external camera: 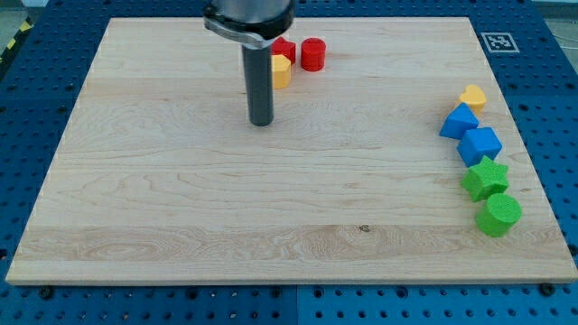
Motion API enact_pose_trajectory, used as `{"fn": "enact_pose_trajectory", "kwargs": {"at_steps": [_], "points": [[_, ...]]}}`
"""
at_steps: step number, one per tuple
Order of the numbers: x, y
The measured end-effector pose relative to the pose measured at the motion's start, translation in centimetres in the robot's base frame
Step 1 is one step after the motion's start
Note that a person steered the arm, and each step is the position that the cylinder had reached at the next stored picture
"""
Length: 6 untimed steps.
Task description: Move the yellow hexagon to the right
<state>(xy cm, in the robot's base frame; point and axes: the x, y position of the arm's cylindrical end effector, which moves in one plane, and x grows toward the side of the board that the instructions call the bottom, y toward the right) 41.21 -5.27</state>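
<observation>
Yellow hexagon (pixel 282 70) sits up-right of my tip (pixel 262 123)
No jaws on this tool (just a rod), so I'd need to get round to its left first.

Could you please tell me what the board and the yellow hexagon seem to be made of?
The board looks like pale wood with a matte finish: grain lines and a small knot show. The yellow hexagon, partly behind my tip, seems smooth, uniformly coloured, possibly plastic or painted wood.

Pale wooden tabletop (pixel 181 208). At the view's top: yellow hexagon (pixel 282 70), two red blocks (pixel 312 54). Along the view's right edge: yellow block (pixel 472 97), two blue blocks (pixel 479 144), green star (pixel 486 178), green cylinder (pixel 498 215).
</observation>
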Motion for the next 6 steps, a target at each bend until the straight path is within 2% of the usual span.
{"fn": "enact_pose_trajectory", "kwargs": {"at_steps": [1,2,6], "points": [[-1.7,-2.7],[-5.5,-2.9],[-7.9,-0.6]]}}
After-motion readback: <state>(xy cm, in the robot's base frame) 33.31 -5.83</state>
